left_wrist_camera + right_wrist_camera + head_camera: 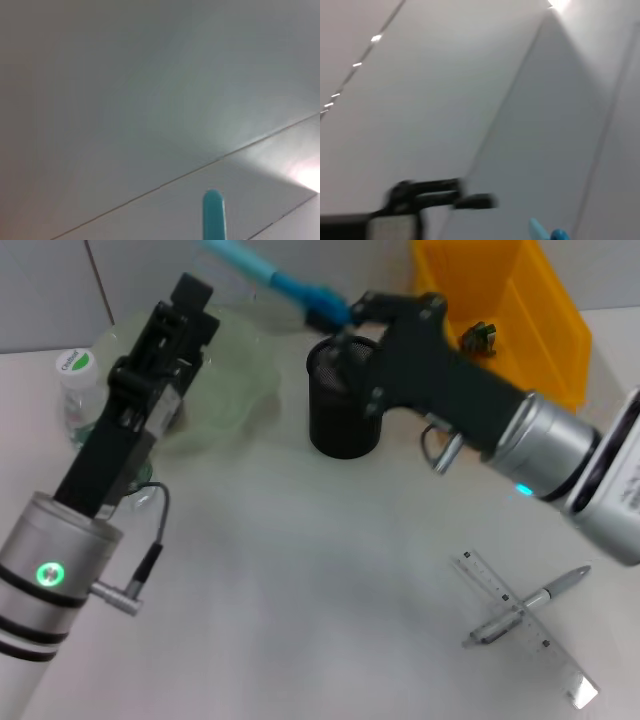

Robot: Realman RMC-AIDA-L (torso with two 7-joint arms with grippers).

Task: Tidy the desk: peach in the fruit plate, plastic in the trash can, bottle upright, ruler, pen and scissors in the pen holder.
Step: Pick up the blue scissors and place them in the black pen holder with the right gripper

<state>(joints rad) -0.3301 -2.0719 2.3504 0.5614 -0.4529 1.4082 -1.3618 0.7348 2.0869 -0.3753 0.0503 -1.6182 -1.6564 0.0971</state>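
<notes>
Holding blue scissors (270,275) pinched in right gripper (345,320) above pen holder (343,405); tilted blades may miss rim; left gripper (185,315) empty, whether open or closed cannot be told.

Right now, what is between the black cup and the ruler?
Nothing but bare table. The head view shows an open stretch from the cup to the ruler, with the right arm reaching above it.

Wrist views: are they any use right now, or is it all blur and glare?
Left wrist view: mostly blank wall, glare at one edge, only a blue handle tip showing. Right wrist view: motion-blurred, glare in a corner, the left gripper a dark smear. Head view: sharp enough on the pen holder, ruler and pen.
</notes>
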